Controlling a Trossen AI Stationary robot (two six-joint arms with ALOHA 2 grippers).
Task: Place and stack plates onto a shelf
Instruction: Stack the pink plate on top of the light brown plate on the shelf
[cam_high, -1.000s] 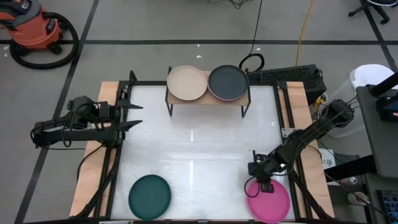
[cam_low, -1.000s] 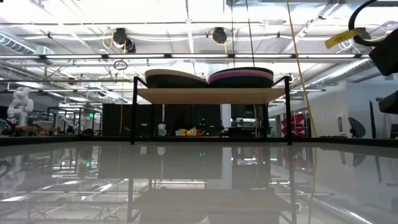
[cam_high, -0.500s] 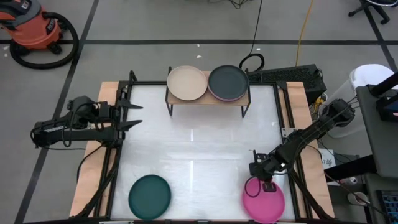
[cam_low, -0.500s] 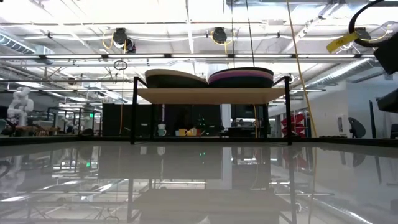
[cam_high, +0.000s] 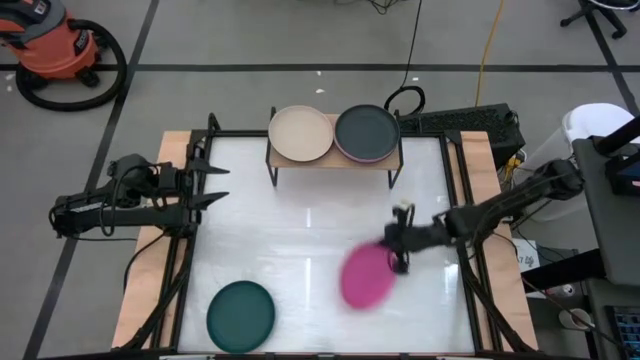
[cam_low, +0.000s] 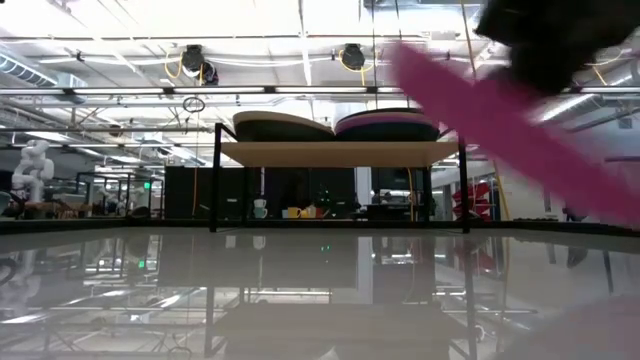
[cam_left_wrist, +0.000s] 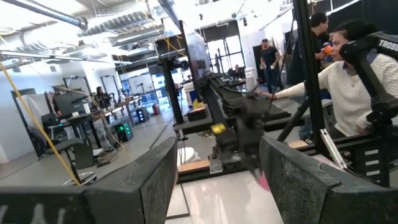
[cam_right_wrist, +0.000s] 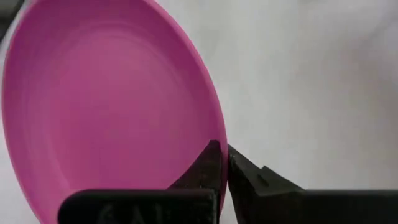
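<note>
My right gripper (cam_high: 399, 252) is shut on the magenta plate (cam_high: 365, 276), which sits over the middle right of the table; the low view shows the plate (cam_low: 500, 125) tilted in the air. The dark teal plate (cam_high: 241, 315) lies flat near the table's near-left corner. The wooden shelf (cam_high: 335, 160) stands at the far edge on black legs; it carries a beige plate (cam_high: 300, 133) and a dark grey plate (cam_high: 367, 131) lying on a purple one. My left gripper (cam_high: 222, 185) is open and waits at the table's left edge. My right gripper pinches the magenta plate's rim (cam_right_wrist: 219, 142) between its two fingers, one finger (cam_right_wrist: 208, 165) on the plate's hollow face and one on its outer side. The plate is lifted clear of the table and tilted, hanging away from the fingers toward the near left.
Wooden side strips (cam_high: 165, 230) and black frame rails run along the table's left and right edges. A person (cam_left_wrist: 348, 81) sits beyond the table in the left wrist view. White table surface (cam_high: 300, 230) lies open between shelf and plates.
My right gripper has lifted the magenta plate off the near-right corner and swung it up and toward the table's middle and far side. The plate, flat on the table a second ago, now hangs tilted in the air. The left arm has kept still.
</note>
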